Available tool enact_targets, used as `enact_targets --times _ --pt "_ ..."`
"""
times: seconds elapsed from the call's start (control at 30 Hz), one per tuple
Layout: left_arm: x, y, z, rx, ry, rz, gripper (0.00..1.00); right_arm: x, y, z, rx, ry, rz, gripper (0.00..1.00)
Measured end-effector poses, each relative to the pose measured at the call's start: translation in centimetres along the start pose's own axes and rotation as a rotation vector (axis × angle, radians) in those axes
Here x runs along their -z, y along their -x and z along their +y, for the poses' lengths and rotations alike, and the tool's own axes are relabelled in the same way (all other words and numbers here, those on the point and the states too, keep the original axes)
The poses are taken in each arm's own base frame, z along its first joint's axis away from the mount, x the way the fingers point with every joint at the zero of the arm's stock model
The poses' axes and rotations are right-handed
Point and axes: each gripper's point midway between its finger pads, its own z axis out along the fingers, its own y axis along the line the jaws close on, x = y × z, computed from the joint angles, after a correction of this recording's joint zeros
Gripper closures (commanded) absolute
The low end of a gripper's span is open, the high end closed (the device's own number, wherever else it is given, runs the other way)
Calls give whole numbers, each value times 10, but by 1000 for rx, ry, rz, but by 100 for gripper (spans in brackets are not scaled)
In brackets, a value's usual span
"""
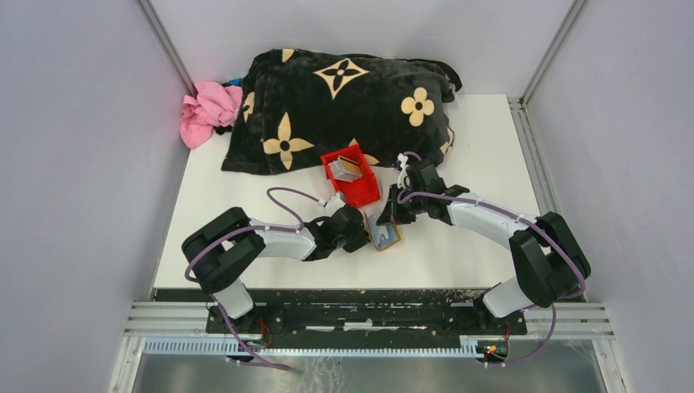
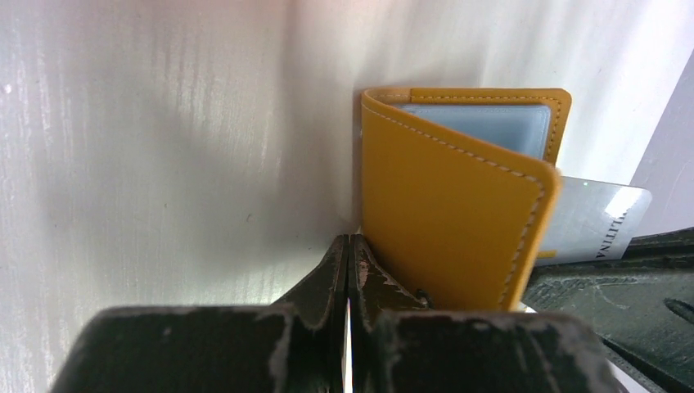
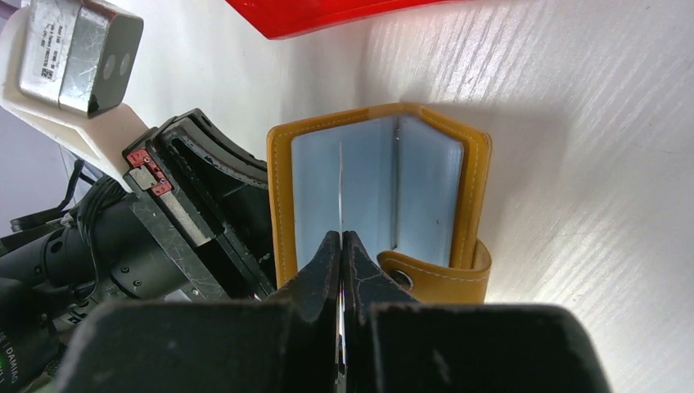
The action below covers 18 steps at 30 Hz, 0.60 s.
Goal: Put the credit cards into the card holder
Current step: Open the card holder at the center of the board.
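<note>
At the right gripper (image 3: 341,239) tips, pressed together, a credit card (image 3: 340,188) is pinched edge-on, just ahead over the open card holder (image 3: 425,188) on the counter (image 3: 573,164). The left gripper (image 2: 349,246) is also pressed together at the holder's corner; whether it grips the leather is unclear. Best to line the card edge up with a pocket mouth, tilt it flatter and slide slowly, with the left bracing. The red bin (image 1: 352,176) lies beyond.

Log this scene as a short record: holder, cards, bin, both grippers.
card holder: part open, clear pockets showing
held card: edge-on at the pockets
right gripper: shut on held card
left gripper: shut at the holder's edge, grip unclear
red bin: beyond the holder
spare cards: inside the red bin
</note>
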Motion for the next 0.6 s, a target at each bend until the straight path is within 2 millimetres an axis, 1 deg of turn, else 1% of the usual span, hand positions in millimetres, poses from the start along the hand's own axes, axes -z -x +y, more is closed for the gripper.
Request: enact_targets --times 0.3,0.6 --pt "-2 1 -1 -35 -40 10 97 -4 -9 5 35 -26 10 99" --pt "-2 2 1 -47 -32 35 97 -10 -9 9 113 -85 3 99"
